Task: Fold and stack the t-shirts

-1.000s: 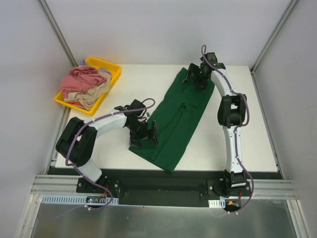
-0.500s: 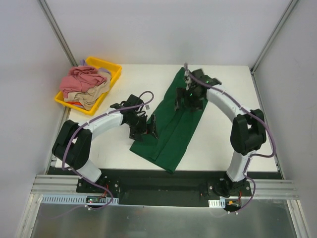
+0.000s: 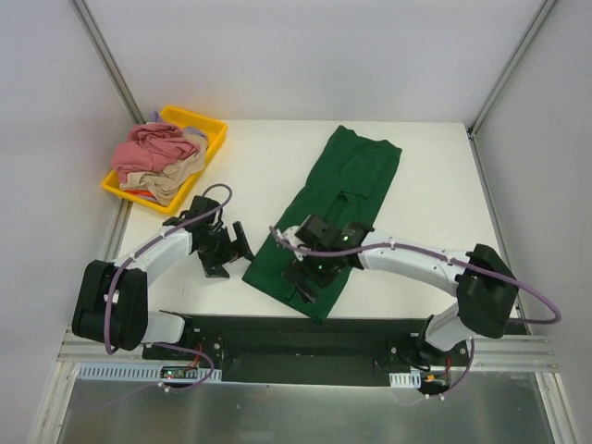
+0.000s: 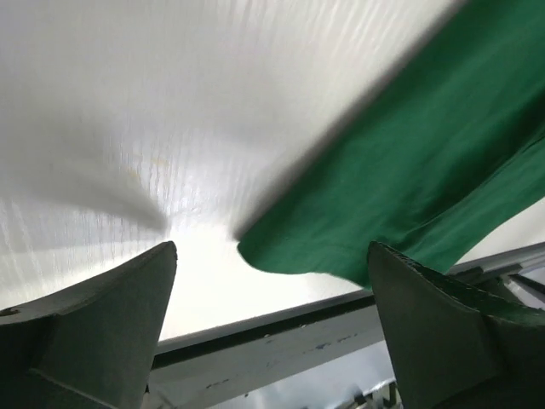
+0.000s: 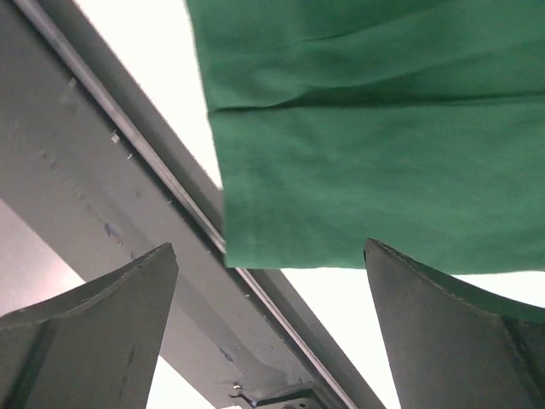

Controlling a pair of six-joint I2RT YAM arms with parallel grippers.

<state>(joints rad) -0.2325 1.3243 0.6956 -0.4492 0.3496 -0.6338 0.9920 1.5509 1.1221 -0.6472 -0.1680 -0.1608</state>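
Left gripper (image 3: 231,248) released, drawn off green t-shirt (image 3: 351,180), right gripper (image 3: 305,277) agape, swung to its near hem

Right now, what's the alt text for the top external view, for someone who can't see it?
A dark green shirt, folded into a long strip, lies diagonally on the white table. The right claw hangs open over its near end; the left claw is open just left of it. A pink shirt and a beige shirt sit crumpled in a yellow tray, far left.

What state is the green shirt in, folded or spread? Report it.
Partly folded: the dark green t-shirt lies flat as a long narrow strip, one layer's edge overlapping along its length.
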